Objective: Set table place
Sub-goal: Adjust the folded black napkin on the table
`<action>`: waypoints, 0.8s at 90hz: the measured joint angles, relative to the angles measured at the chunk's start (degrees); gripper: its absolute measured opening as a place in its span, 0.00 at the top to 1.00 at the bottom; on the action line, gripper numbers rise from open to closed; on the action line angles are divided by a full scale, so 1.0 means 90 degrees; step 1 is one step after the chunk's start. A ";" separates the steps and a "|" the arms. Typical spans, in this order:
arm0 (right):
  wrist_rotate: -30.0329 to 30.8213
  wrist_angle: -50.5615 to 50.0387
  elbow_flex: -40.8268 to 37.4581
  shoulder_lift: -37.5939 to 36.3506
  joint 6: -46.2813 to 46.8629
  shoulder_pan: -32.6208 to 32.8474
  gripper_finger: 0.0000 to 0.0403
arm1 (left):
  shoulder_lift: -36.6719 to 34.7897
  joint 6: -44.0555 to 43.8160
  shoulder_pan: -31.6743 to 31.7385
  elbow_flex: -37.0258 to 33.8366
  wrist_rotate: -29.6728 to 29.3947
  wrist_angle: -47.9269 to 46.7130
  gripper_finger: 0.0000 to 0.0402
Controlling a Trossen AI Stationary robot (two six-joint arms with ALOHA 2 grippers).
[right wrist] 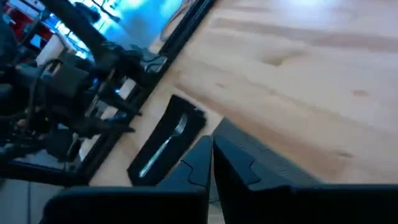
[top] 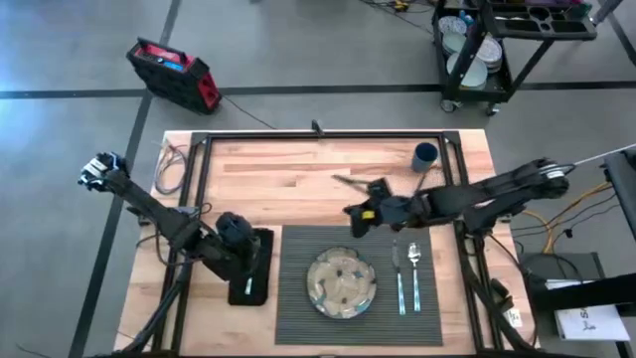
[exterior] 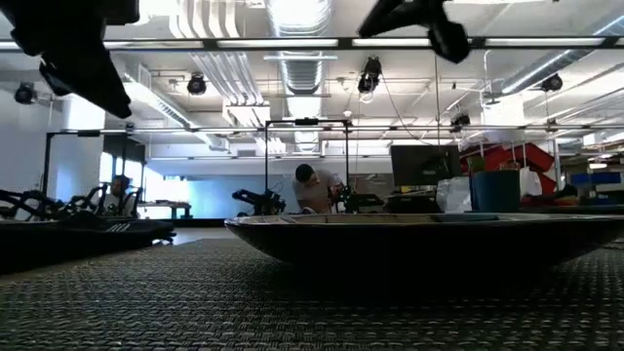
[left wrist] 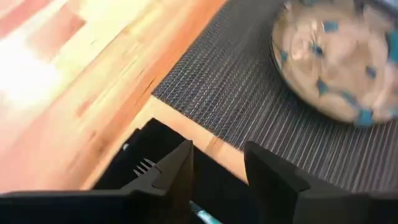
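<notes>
Wooden table (top: pixel 298 169), left gripper (left wrist: pixel 217 165) jaws parted, right gripper (right wrist: pixel 211 155) jaws closed, empty

No text, label, brand, number or sign can be read on anything shown, in any of the four views.

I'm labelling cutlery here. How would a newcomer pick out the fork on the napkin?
Start at the striped grey placemat on the wooden table. Beside its edge, under the left gripper, lies a black napkin. The fork rests alone on it, unlike the utensils beside the plate.
</notes>
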 joint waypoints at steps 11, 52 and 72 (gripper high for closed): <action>-0.0240 0.0180 0.0370 0.0943 0.0368 0.0199 1.00 | 0.0111 0.0754 0.0006 -0.0025 0.0189 -0.0004 0.74; -0.0245 0.0199 0.2502 0.3563 0.0508 0.0915 1.00 | 0.0223 0.0859 0.0320 -0.1380 0.0683 0.0676 0.83; -0.0390 0.0179 0.3030 0.4266 0.0516 0.0920 1.00 | 0.0220 0.0878 0.0335 -0.1931 0.0954 0.1670 0.85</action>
